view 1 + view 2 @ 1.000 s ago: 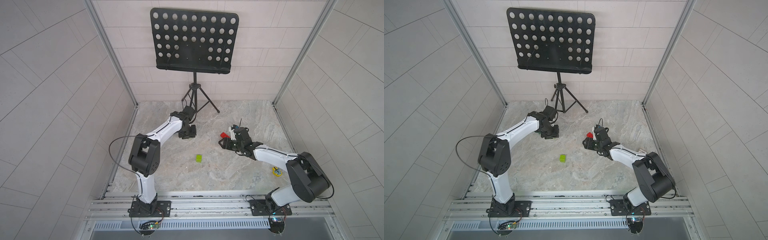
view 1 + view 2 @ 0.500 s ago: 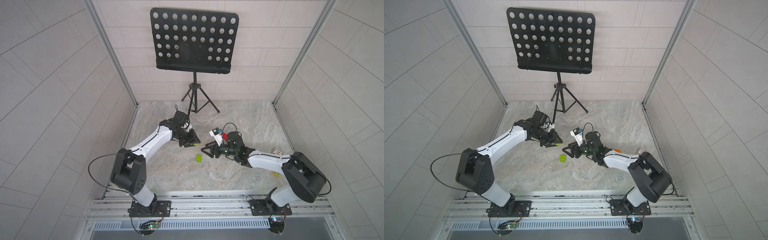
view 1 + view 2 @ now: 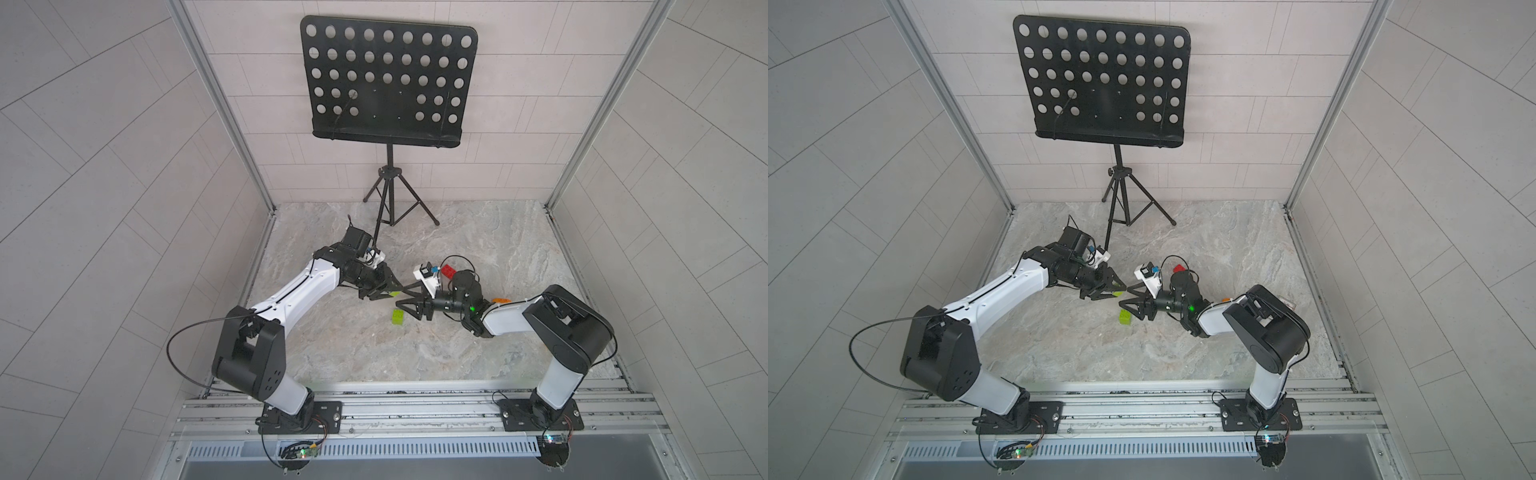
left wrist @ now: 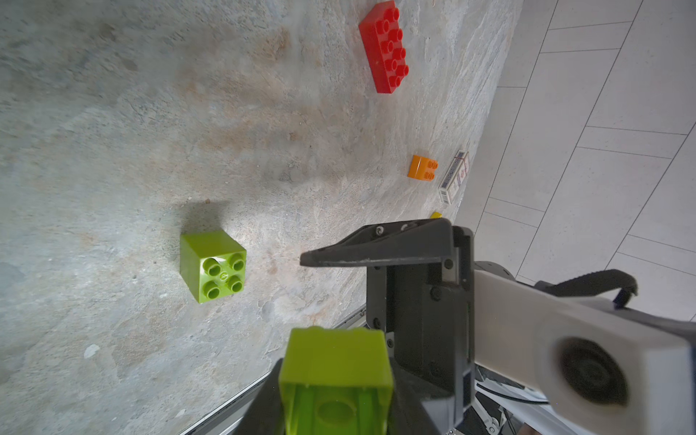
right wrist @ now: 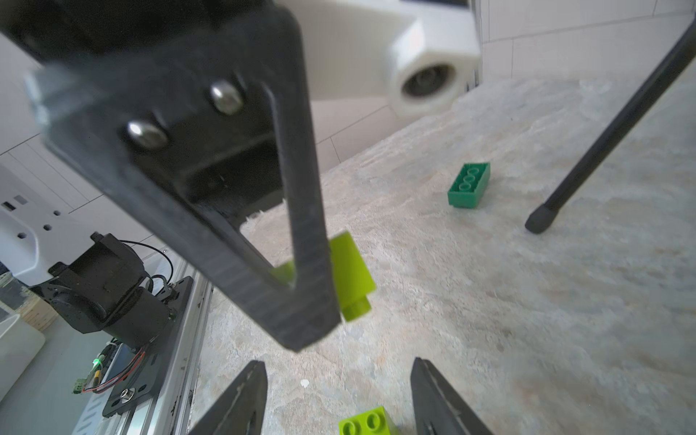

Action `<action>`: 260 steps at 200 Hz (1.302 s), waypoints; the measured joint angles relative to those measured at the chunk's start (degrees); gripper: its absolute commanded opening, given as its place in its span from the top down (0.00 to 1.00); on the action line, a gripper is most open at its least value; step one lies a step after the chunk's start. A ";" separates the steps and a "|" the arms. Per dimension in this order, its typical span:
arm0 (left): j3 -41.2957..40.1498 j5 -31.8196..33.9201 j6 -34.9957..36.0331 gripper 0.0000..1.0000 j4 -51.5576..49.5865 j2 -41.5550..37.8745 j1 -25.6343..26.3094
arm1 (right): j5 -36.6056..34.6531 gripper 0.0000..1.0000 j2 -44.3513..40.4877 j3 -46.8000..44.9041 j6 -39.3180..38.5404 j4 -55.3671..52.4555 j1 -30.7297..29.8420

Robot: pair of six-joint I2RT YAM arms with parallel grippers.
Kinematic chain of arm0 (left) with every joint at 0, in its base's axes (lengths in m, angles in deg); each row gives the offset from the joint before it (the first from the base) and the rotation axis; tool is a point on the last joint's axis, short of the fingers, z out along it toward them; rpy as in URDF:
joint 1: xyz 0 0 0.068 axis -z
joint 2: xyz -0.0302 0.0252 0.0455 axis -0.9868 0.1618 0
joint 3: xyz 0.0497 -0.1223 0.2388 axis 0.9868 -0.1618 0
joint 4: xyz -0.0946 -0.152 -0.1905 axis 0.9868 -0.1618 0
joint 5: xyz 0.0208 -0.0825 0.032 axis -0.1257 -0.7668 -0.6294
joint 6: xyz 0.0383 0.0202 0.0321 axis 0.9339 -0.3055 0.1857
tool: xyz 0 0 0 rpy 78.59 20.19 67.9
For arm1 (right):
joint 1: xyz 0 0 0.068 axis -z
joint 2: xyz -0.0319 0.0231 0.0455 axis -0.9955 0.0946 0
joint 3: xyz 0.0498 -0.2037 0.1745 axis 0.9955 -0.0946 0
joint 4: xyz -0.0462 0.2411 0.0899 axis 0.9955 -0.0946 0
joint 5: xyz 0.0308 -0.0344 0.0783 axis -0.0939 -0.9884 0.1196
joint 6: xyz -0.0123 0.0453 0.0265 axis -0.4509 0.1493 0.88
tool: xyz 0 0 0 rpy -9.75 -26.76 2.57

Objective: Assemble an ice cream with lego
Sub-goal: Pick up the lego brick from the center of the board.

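A: Lego status? Anything stacked?

B: No ice cream yet, every brick is single. The held lime brick [image 4: 335,361] is clamped in the left tool [image 3: 390,290], up off the desk [image 3: 332,353]. Its hollow underside faces the left wrist and its studs point away. The loose lime brick [image 3: 397,317] sits studs up around mid-desk, slightly toward the front edge.

A: Right tool?

B: The right tool [image 5: 338,361] has its jaws well apart and is empty. The tips are either side of the loose lime brick, well above it. They don't touch it.

A: The rest?

B: The red brick [image 4: 385,47] lies flat with studs showing, back of centre. The orange piece [image 4: 422,168] is toward the right edge, just beside a small printed box [image 4: 454,177]. The dark green brick [image 5: 469,185] has its hollow side showing and is near a foot of the music stand [image 5: 602,132].

A: Handling?

B: My read: hard, light, glossy plastic. It won't deform or crack, but the smooth walls will slide out of a skewed pinch. Take each brick on two opposite flat side walls and keep the studs clear. Never grip across the studs. Mating needs a square, firm push, because a tilted brick jams or pops free. The loose one is light enough to skid on the stone if one jaw lands first, so centre it before closing.
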 measured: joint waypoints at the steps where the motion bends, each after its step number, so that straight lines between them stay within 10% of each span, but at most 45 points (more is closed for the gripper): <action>1: -0.02 -0.02 -0.02 0.76 0.00 0.00 0.00 | 0.04 0.34 0.00 0.00 -0.11 0.15 0.00; 184: -4.20 -5.16 -5.29 0.69 6.45 -0.83 0.42 | 2.91 0.44 0.00 1.07 -2.86 2.99 0.02; 260: -5.25 -7.30 -6.58 0.66 8.31 -0.83 1.11 | 4.04 0.63 -0.09 1.09 -2.54 2.97 0.76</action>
